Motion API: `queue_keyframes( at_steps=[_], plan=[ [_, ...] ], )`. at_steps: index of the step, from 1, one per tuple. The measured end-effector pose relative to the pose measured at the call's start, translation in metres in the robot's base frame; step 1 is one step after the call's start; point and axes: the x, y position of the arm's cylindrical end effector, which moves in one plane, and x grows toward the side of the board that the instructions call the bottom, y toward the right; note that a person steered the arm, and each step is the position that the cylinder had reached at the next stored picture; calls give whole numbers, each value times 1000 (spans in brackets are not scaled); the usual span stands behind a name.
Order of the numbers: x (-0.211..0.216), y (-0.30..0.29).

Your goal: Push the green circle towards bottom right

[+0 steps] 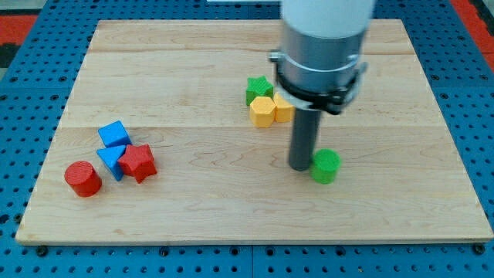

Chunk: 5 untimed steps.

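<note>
The green circle (326, 165) is a short green cylinder lying on the wooden board (193, 216), right of centre and toward the view's bottom. My tip (300, 167) rests on the board just to the left of the green circle, touching or nearly touching its left side. The rod rises from there into the large grey arm body at the view's top.
A green star (258, 89) and two yellow blocks (263, 112) (282, 109) cluster above and left of the tip. At the left lie a blue cube (114, 133), a blue triangle (111, 161), a red star (138, 162) and a red cylinder (82, 178).
</note>
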Motion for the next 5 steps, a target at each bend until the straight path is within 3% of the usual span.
queue_keyframes(
  at_steps=[1, 2, 3, 4, 5],
  plan=[
    [-12, 3],
    [-52, 43],
    [-24, 63],
    [-69, -9],
    [-14, -43]
  ],
)
